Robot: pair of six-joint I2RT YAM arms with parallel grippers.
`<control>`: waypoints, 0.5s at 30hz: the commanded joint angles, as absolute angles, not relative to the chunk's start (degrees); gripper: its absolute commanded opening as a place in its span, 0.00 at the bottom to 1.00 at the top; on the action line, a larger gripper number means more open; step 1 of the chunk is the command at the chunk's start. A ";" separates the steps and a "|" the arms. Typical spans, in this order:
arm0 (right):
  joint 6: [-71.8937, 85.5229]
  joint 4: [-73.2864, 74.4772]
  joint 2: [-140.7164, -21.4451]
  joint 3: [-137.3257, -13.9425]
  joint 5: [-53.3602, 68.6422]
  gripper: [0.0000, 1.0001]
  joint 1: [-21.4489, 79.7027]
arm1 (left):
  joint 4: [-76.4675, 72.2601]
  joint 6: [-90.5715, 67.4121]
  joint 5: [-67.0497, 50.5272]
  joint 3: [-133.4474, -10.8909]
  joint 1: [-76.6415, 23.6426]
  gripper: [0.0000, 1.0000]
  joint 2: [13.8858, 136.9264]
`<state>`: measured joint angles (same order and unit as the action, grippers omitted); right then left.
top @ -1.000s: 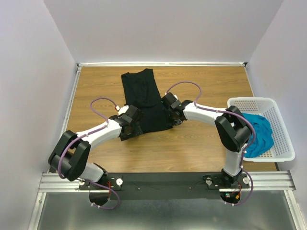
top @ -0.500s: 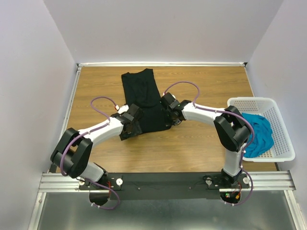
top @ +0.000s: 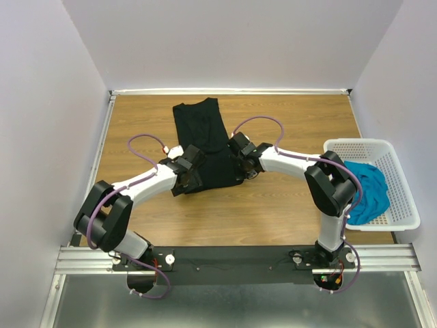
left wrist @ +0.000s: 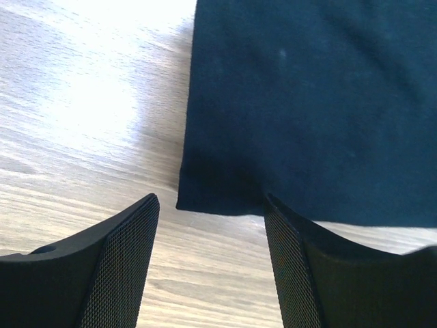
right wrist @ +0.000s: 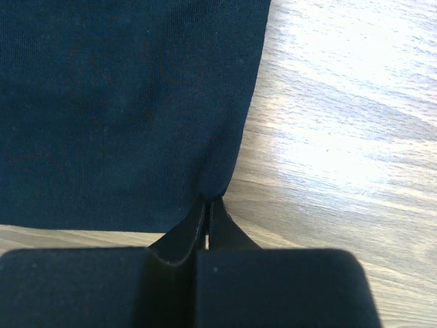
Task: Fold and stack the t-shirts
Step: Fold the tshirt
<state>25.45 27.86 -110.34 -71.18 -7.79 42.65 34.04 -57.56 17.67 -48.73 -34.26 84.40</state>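
Note:
The black t-shirt (top: 205, 140) lies folded into a long strip on the middle of the table. My left gripper (top: 186, 174) is open at its near left corner. In the left wrist view the shirt's corner (left wrist: 205, 198) lies flat on the wood just beyond my left gripper (left wrist: 210, 205), with nothing between the fingers. My right gripper (top: 243, 162) is at the shirt's near right edge. In the right wrist view my right gripper (right wrist: 207, 202) is shut on a pinch of the black t-shirt's edge (right wrist: 225, 171). The teal-blue t-shirt (top: 367, 190) lies crumpled in the basket.
A white lattice basket (top: 355, 145) stands at the table's right edge. The wooden table (top: 273, 205) is walled by white panels at the back and sides. Purple cables loop above both wrists.
My left gripper has moved slightly away from the bases along the shirt's near left corner. My right gripper has shifted slightly left, still at the shirt's edge.

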 commanded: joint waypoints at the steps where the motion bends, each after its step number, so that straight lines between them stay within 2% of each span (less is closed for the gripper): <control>1: 24.17 36.21 -118.30 -64.07 -7.03 0.01 43.33 | 34.63 -59.76 22.32 -47.90 -34.63 0.70 85.34; 15: 24.35 36.12 -118.04 -62.93 -6.94 0.01 43.33 | 31.38 -59.24 21.36 -45.44 -34.63 0.65 89.82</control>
